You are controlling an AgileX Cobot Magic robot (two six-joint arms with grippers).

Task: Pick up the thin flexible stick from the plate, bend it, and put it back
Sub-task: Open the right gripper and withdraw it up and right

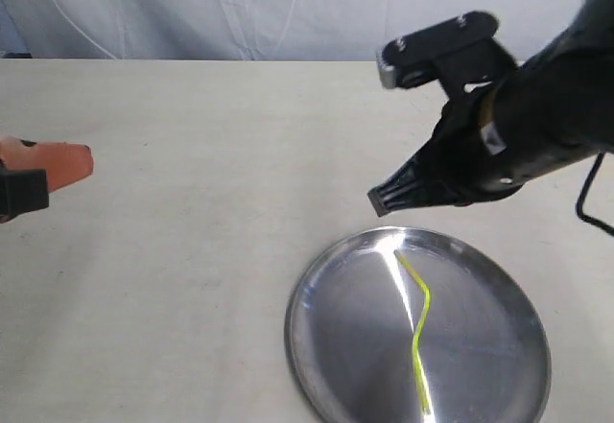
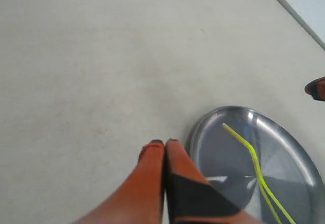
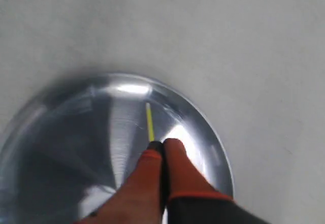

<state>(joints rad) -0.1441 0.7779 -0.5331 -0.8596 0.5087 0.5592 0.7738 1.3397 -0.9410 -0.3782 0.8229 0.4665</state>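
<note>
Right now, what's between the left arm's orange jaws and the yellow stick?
Just bare table, then the rim of the plate and some shiny metal before the stick. The exterior view shows it best.

A robot test lab: plain beige bench point(image 1: 192, 183), white cloth point(image 1: 288, 6) hung along its far edge, black robot arm point(image 1: 547, 116) above a metal plate point(image 1: 336, 346) near the front edge.

Left pincer point(image 2: 165, 142) and right pincer point(image 3: 162, 144) are both closed tight, arms well apart.

Soft daylight, glare streak across plate point(image 1: 480, 337)
</note>
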